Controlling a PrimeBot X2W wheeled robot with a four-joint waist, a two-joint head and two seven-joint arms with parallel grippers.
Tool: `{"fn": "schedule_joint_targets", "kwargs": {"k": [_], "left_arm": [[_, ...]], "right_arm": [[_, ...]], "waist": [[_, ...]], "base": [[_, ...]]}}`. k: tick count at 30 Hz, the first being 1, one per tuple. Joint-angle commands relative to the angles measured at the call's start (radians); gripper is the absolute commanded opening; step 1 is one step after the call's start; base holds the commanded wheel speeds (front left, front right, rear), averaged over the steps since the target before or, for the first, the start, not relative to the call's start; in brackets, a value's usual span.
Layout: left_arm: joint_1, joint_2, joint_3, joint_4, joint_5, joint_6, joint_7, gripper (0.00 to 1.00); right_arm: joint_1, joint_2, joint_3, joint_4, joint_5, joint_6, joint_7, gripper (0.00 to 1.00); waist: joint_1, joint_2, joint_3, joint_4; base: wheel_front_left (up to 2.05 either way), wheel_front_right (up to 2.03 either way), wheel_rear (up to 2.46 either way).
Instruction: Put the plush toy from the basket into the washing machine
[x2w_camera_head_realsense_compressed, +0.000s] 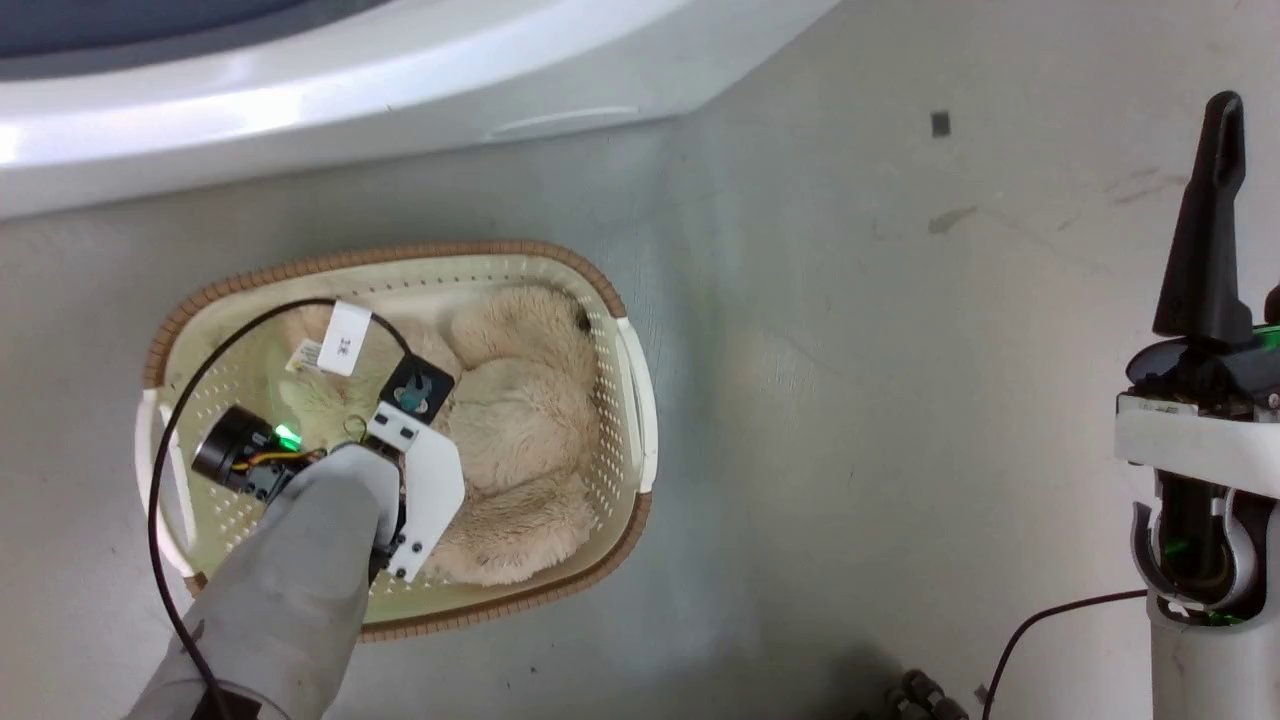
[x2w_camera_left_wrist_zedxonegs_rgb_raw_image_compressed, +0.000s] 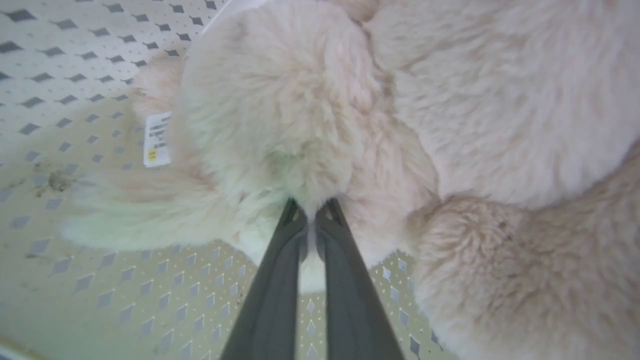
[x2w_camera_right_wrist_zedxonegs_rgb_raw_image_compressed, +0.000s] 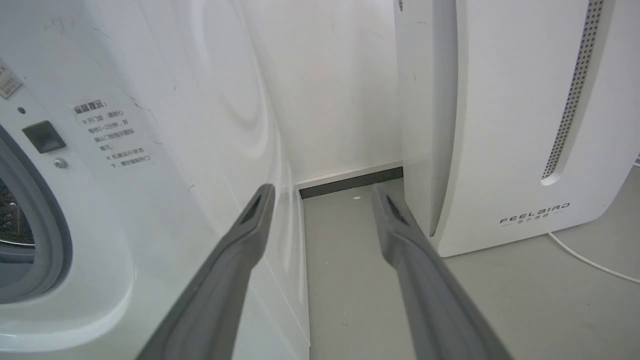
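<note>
The fluffy cream-beige plush toy (x2w_camera_head_realsense_compressed: 520, 400) lies curled in the cream-white perforated basket (x2w_camera_head_realsense_compressed: 625, 400), which stands on the floor. My left arm reaches down into the basket. In the left wrist view my left gripper (x2w_camera_left_wrist_zedxonegs_rgb_raw_image_compressed: 311, 216) is shut, pinching a tuft of the plush toy (x2w_camera_left_wrist_zedxonegs_rgb_raw_image_compressed: 300, 115); the fingertips sink into the fur just above the basket's perforated bottom (x2w_camera_left_wrist_zedxonegs_rgb_raw_image_compressed: 75, 250). My right gripper (x2w_camera_right_wrist_zedxonegs_rgb_raw_image_compressed: 323, 192) is open and empty, held up in front of the white washing machine (x2w_camera_right_wrist_zedxonegs_rgb_raw_image_compressed: 150, 150), whose grey door seal (x2w_camera_right_wrist_zedxonegs_rgb_raw_image_compressed: 50, 240) shows at the left. The machine's front edge (x2w_camera_head_realsense_compressed: 300, 100) lies beyond the basket.
A white slanted appliance (x2w_camera_right_wrist_zedxonegs_rgb_raw_image_compressed: 525, 125) stands right of the washing machine, with a narrow floor gap (x2w_camera_right_wrist_zedxonegs_rgb_raw_image_compressed: 340, 235) between them. A white cable (x2w_camera_right_wrist_zedxonegs_rgb_raw_image_compressed: 585, 257) lies on the floor beside it. A paper label (x2w_camera_left_wrist_zedxonegs_rgb_raw_image_compressed: 156, 139) lies by the toy. Grey floor (x2w_camera_head_realsense_compressed: 850, 400) stretches right of the basket.
</note>
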Motion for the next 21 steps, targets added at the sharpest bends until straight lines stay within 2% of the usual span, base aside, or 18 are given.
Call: {"fn": "schedule_joint_targets", "kwargs": {"k": [1,9,21], "left_arm": [[0.012,0.004,-0.001,0.002,-0.006,-0.001,-0.012,0.0],[0.068,-0.026,-0.011,0.002,-0.028,-0.025,-0.094,0.0],[0.133,-0.065,-0.034,0.002,-0.055,-0.06,-0.26,0.0]], "right_arm": [[0.003,0.0,0.001,0.005,0.002,0.001,-0.005,1.0],[0.048,0.0,0.002,0.035,-0.018,0.001,-0.005,1.0],[0.142,0.0,-0.002,0.074,-0.055,0.001,-0.005,1.0]], "waist": [[-0.0001,0.0,-0.028,0.003],[-0.0001,0.0,-0.16,0.036],[-0.0001,0.0,-0.36,0.122]], "base": [[0.0,0.0,0.0],[0.0,0.0,0.0],[0.0,0.0,0.0]]}}
